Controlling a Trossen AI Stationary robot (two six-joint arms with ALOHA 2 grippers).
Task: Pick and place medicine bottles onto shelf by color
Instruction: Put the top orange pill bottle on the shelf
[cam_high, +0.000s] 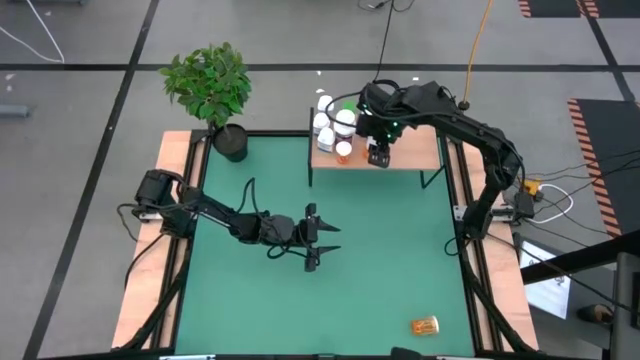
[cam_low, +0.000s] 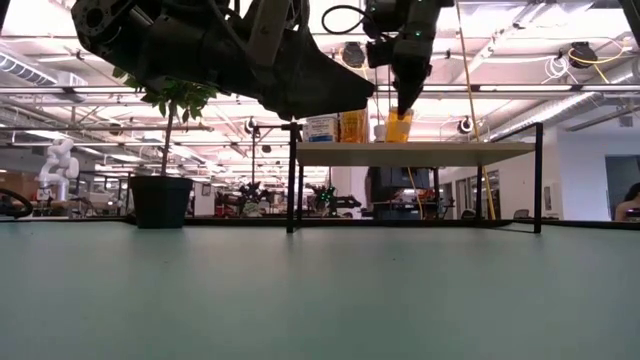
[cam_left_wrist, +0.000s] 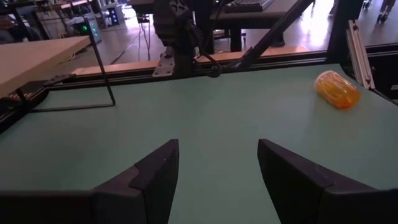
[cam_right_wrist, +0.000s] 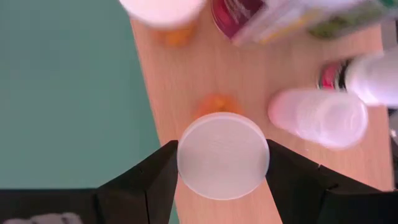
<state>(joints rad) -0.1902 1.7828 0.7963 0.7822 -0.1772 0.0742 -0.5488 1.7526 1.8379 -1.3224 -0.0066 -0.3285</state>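
Right claw is part open around an amber bottle upright on the shelf; left claw hangs released over the surface.

The right claw (cam_right_wrist: 222, 163) is part open around the white cap of an amber bottle (cam_low: 399, 126) that stands on the shelf (cam_high: 410, 152), near the shelf's front edge and beside a cluster of white and amber bottles (cam_high: 330, 122) at its left end. The left claw (cam_left_wrist: 217, 163) hovers above the middle of the green surface (cam_high: 390, 240), fingers spread and gripping nothing. A second amber bottle (cam_high: 425, 325) lies on its side near the surface's front right corner. A potted plant (cam_high: 212, 90) stands at the back left corner.
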